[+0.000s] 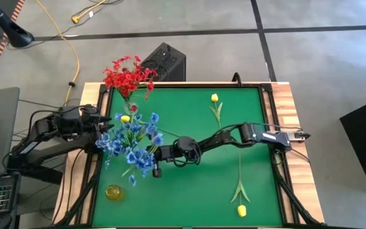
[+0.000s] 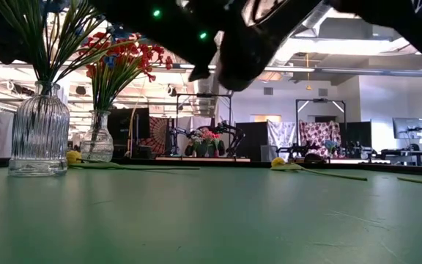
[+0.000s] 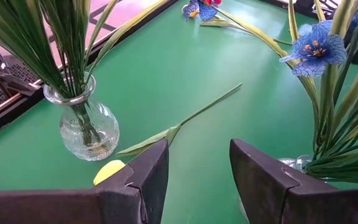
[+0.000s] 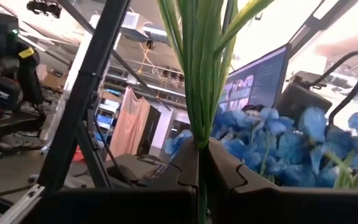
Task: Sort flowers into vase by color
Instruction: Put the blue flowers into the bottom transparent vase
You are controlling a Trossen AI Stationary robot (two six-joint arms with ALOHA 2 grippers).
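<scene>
Red blossoms (image 1: 129,77) stand in a round glass vase (image 3: 82,127) at the far left. A blue bunch (image 1: 129,137) stands in a ribbed glass vase (image 2: 41,136) in front of it. My right gripper (image 1: 155,168) reaches across to the blue bunch's near side and is shut on green stems among blue blossoms (image 4: 278,146). My left gripper (image 3: 197,180) is open, high between the two vases, just behind a yellow tulip bud (image 3: 109,171) that lies on the table. Two more yellow tulips lie flat, one far (image 1: 215,98) and one near right (image 1: 241,210). My right gripper pinches a thin bundle of green stems (image 4: 199,134) between its two fingers (image 4: 225,171), which lie across the stems. The stems run on past the fingers, with blue blossoms close beside the hold. The gripper (image 2: 226,66) hangs above the table.
A small yellow vase (image 1: 113,192) stands near the table's near left corner. The green mat's middle and right hold only the two lying tulips. A raised frame borders the mat (image 1: 269,127). A black box (image 1: 164,62) sits beyond the far edge.
</scene>
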